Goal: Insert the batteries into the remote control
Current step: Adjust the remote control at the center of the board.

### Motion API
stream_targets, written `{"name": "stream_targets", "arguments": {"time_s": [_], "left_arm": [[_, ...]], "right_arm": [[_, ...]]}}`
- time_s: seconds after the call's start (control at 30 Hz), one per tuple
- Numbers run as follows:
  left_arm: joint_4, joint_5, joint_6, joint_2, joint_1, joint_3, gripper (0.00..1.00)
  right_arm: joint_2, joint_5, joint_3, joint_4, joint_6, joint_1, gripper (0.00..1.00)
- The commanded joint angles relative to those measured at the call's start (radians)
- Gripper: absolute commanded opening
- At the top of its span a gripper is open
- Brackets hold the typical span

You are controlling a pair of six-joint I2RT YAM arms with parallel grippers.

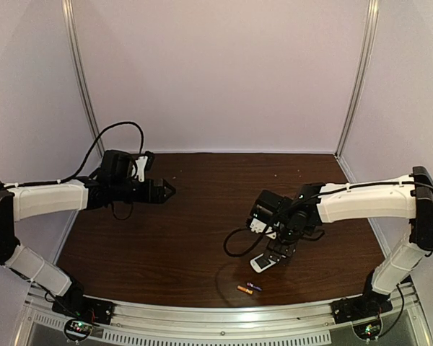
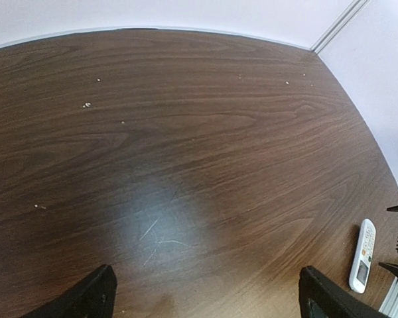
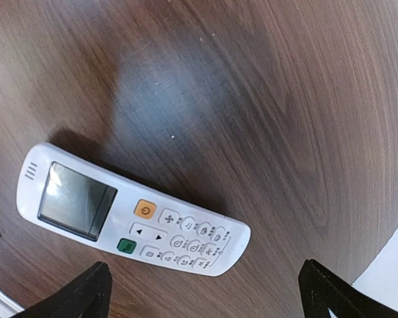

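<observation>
Black fingertips (image 2: 89, 301) of the left gripper (image 1: 164, 190) fill the bottom corners of its wrist view. They are spread as wide as they go, with only bare table (image 2: 186, 132) between them. That arm hangs over the left side of the wood, well apart from everything it needs.

Moving right, the remote control (image 3: 129, 212) lies flat and face up near the front edge, right of centre. It has a grey screen at one end, an orange button and a green one beside it, and rows of small white keys toward the other end. Nearer the front edge, close to it but not touching, lie the batteries (image 1: 245, 289), one orange and one purple-blue, staggered side by side. The right gripper (image 1: 278, 252) hovers directly above the remote, jaws fully parted and holding nothing.

The remote looks light, stiff and glossy, so it will likely skate on the smooth wood if nudged. Its long narrow edges, about mid-body, seem the best place to pinch. Since the keys face up, the battery bay is probably underneath, and the remote would need turning over. The batteries look hard, tiny and round, so they should roll readily and will want a pinch across the middle of the barrel.
</observation>
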Motion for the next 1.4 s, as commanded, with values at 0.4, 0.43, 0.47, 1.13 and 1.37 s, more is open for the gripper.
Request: {"name": "stream_targets", "arguments": {"time_s": [0.4,0.43,0.47,1.13,1.37], "left_arm": [[0.077,0.042,-0.004,-0.029,-0.006,-0.018,0.98],[0.079,0.043,-0.004,-0.03,-0.006,-0.019,0.98],[0.081,0.045,-0.005,-0.031,-0.006,-0.02,0.98],[0.065,0.03,0.007,-0.035,-0.006,-0.025,0.97],[0.069,0.028,0.009,-0.027,-0.006,-0.015,0.97]], "right_arm": [[0.102,0.093,0.028,-0.074,-0.009,0.069,1.0],[0.111,0.099,0.032,-0.073,-0.01,0.071,1.0],[0.119,0.111,0.037,-0.072,-0.01,0.073,1.0],[0.186,-0.066,0.13,0.063,-0.118,-0.032,1.0],[0.195,-0.152,0.128,0.078,-0.153,-0.09,0.99]]}}
